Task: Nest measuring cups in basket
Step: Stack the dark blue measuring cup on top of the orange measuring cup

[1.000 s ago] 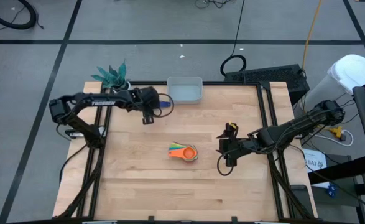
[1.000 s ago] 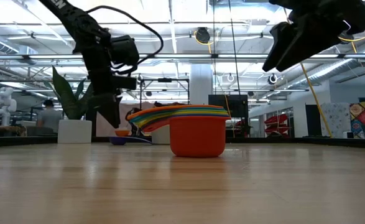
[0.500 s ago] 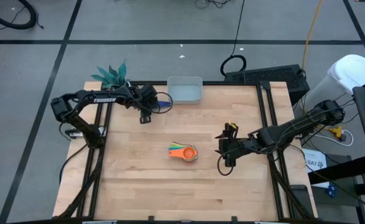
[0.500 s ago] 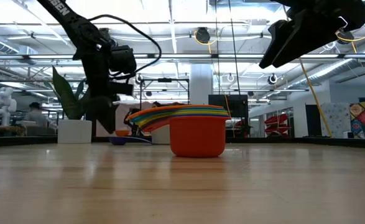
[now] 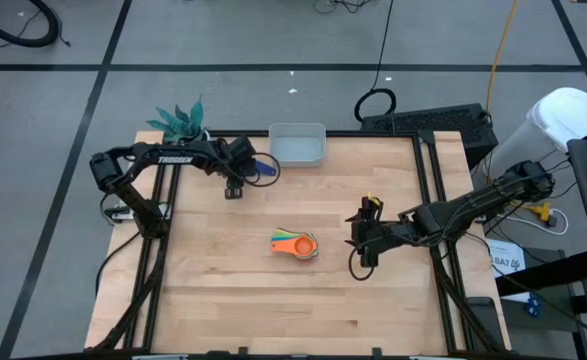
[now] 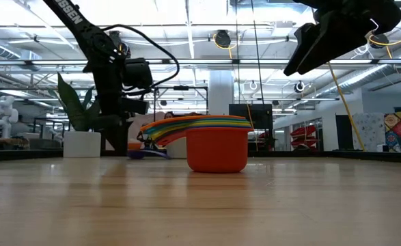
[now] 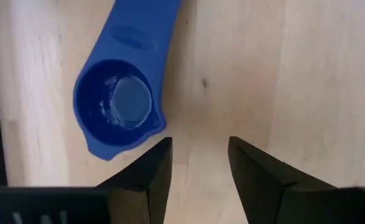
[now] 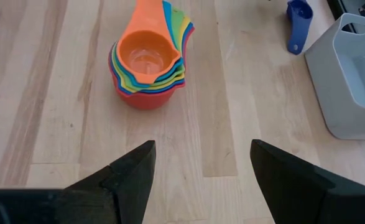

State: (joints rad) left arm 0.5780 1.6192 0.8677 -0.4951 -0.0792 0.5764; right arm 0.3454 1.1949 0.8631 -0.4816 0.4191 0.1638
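A stack of nested measuring cups [image 5: 295,244], orange innermost and red outermost [image 8: 146,62], stands on the wooden table near its middle. A single dark blue cup [image 5: 263,168] lies on the table at the far left, bowl up [image 7: 115,107], handle toward the basket. The pale grey basket [image 5: 297,144] sits at the table's far edge. My left gripper [image 5: 235,189] points down just beside the blue cup, open [image 7: 198,149], over bare wood. My right gripper [image 5: 363,242] hovers open [image 8: 201,155] to the right of the stack.
A white pot with a teal plant [image 5: 181,122] stands off the table's far left corner. Black rails [image 5: 435,200] run along the table's left and right sides. Bare wood lies between the stack and the basket [image 8: 356,74] and along the near half.
My left gripper has sunk toward the table next to the dark blue cup and rolled a little about its own axis. The cups and the basket have stayed where they were.
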